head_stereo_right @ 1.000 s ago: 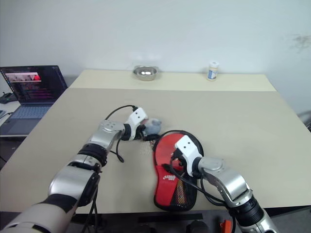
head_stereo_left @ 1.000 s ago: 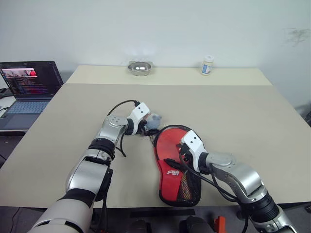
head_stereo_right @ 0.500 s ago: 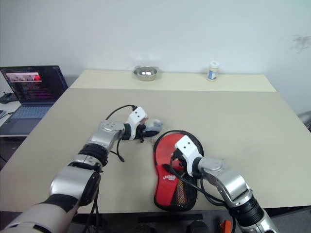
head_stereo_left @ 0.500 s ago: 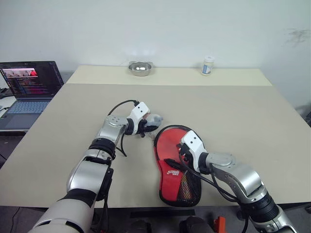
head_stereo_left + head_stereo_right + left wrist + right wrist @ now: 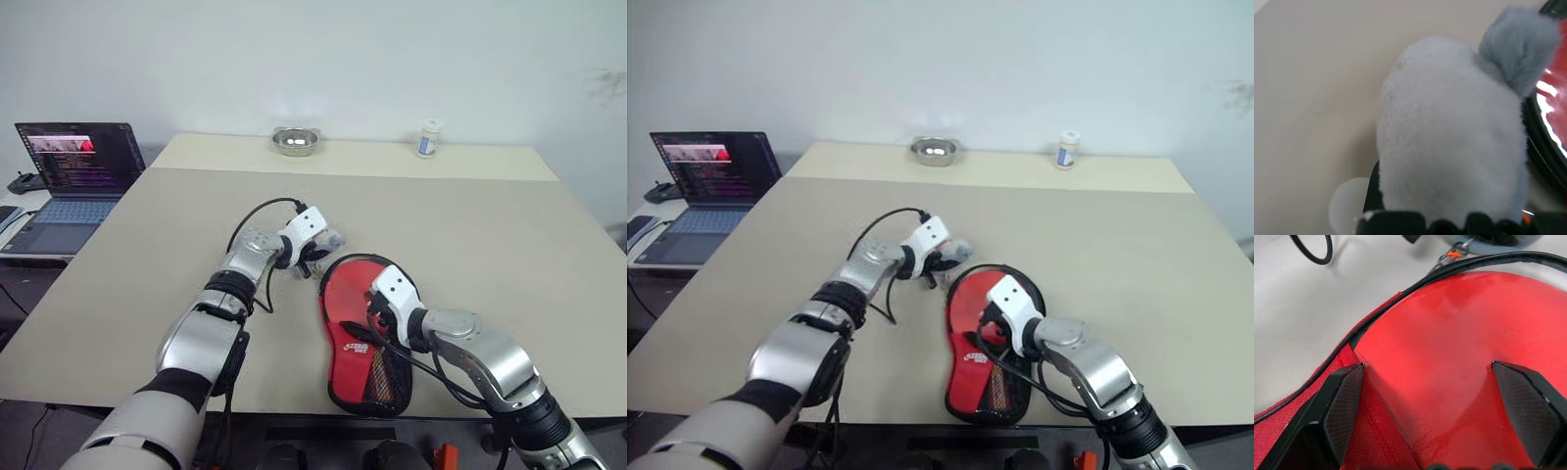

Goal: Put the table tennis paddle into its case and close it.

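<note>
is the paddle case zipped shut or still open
Open. The case shows the paddle's red face through a clear cover inside its black zipper rim, and the left hand is at its fluffy zipper charm.

My left gripper (image 5: 321,250) has black fingers around a fluffy pale grey pom-pom (image 5: 1449,147) with a darker grey tuft, just beside the case (image 5: 364,338). That case is red with a black zip edge, a white logo and black mesh at its near end, on the beige table (image 5: 490,225). Inside it, between my right gripper's (image 5: 1432,406) black textured fingers (image 5: 1342,406), the table tennis paddle (image 5: 1449,367) is plain glossy red.
</note>
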